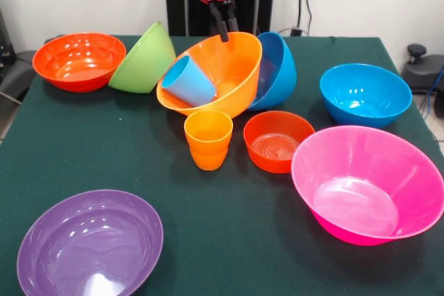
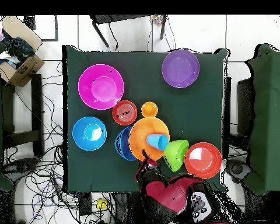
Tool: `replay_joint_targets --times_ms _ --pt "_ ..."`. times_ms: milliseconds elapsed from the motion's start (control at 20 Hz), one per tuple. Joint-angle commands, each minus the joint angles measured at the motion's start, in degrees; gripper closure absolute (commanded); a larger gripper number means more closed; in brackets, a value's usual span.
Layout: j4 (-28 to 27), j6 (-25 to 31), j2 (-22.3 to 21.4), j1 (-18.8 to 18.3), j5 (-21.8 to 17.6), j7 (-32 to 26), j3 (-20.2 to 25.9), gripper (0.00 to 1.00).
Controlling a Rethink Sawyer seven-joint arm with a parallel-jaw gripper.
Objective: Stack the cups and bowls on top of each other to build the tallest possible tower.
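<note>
No tower stands yet; nearly all of the stacking is left. The gripper (image 1: 223,32) is at the far rim of the orange bowl (image 1: 225,77) and seems clamped on that rim, with the bowl tipped up toward the near side, though the contact is small in both views and I judge this rather than see it plainly. A light blue cup (image 1: 189,81) lies on its side inside that bowl. Just behind it to the right, a blue bowl (image 1: 281,67) also stands on edge, leaning against the orange one.

The lime bowl (image 1: 146,60) is tilted against the large red-orange bowl (image 1: 78,60) at the far left. Everything else sits singly on the table (image 1: 229,240): a second blue bowl (image 1: 365,93) at the right, the pink bowl (image 1: 368,184) near right, the purple bowl (image 1: 90,246) near left, and a small red-orange bowl (image 1: 277,140) at the middle. Beside it the orange cups (image 1: 208,138) look nested, two in one, which is the only stacking done so far.

Still to come, by my reckoning: choosing a wide base and setting every piece upon it.
</note>
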Motion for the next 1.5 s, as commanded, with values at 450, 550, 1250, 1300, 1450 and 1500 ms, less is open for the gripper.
replay_joint_targets --times_ms 450,550,1250,1300,1450,1500 --pt "-7.6 -2.8 5.5 2.9 -0.1 1.5 -0.2 0.0" --pt "-7.9 -2.9 5.9 3.1 -0.1 1.7 -0.5 0.0" --pt "-9.2 -2.0 8.8 2.7 -2.0 4.6 0.4 0.0" --pt "-9.2 -1.9 8.7 2.7 -2.1 4.7 0.5 0.0" --pt "-9.3 -2.5 8.5 2.9 -1.9 4.4 0.4 0.0" --pt "-9.4 -2.3 8.5 3.1 -2.0 4.2 0.4 0.0"
